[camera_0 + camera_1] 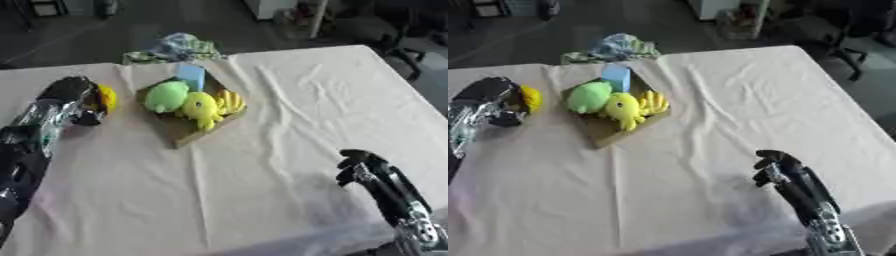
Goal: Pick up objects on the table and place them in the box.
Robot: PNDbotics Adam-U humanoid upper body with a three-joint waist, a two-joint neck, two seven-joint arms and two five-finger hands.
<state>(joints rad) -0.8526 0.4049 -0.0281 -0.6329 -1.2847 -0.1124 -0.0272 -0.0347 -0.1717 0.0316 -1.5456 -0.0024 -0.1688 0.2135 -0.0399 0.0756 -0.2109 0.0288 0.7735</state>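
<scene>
Gripping yellow toy (107, 98), left hand (74, 97).

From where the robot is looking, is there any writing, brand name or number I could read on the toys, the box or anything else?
None can be read.
The box, the green toy, the yellow toy, the blue block and the yellow object in the left hand show no lettering.
The patterned bundle at the table's far edge is too blurred to tell.

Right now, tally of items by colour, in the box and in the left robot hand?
Green: 1, round toy
Yellow: 3, plush, bananas, object in left robot hand
Blue: 1, block
Total: 5
</scene>
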